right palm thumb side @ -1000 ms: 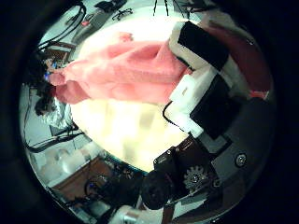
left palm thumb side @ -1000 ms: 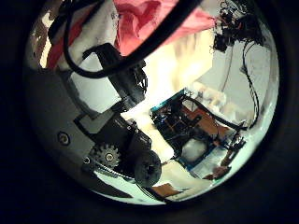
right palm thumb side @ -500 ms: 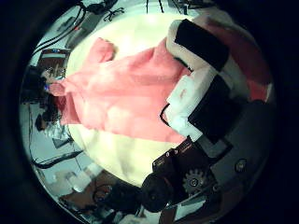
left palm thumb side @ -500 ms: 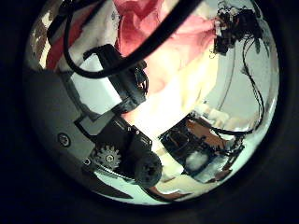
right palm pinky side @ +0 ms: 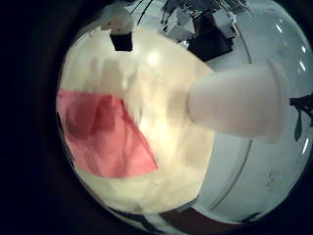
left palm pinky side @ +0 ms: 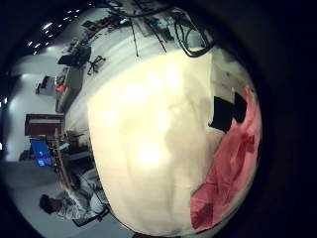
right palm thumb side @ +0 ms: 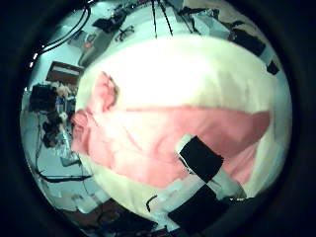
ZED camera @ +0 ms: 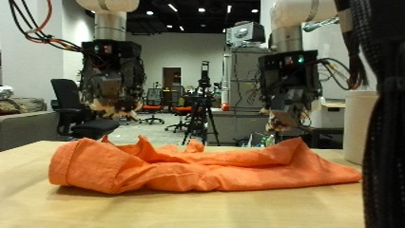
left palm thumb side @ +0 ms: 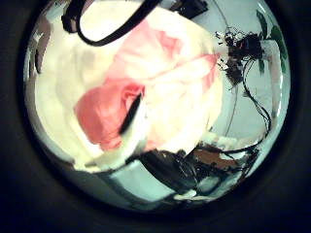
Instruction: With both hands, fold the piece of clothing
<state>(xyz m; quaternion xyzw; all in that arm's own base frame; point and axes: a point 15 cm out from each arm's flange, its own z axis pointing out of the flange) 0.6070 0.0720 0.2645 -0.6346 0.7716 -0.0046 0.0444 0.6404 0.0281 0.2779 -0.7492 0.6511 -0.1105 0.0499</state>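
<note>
An orange piece of clothing (ZED camera: 190, 163) lies crumpled in a long, low heap on the pale table (ZED camera: 76, 204). My left hand (ZED camera: 111, 81) hangs above one end of it and my right hand (ZED camera: 289, 90) above the other, both well away from the cloth, fingers relaxed and holding nothing. The cloth also shows in the left little finger side palm view (left palm pinky side: 228, 164), the left thumb side palm view (left palm thumb side: 136, 97), the right little finger side palm view (right palm pinky side: 103, 132) and the right thumb side palm view (right palm thumb side: 158, 138), where one of the right hand's fingers (right palm thumb side: 202, 163) reaches over it.
A white cylinder (ZED camera: 361, 123) and a dark post (ZED camera: 384, 114) stand close by at the table's edge on the right hand's side. Office chairs (ZED camera: 69, 109) and a tripod (ZED camera: 201, 109) stand behind the table. Bare tabletop (left palm pinky side: 149, 119) lies beside the cloth.
Both palm cameras have pulled back from the cloth. The finger parts that filled the thumb side views have mostly left them, and more of the cloth and table shows.
</note>
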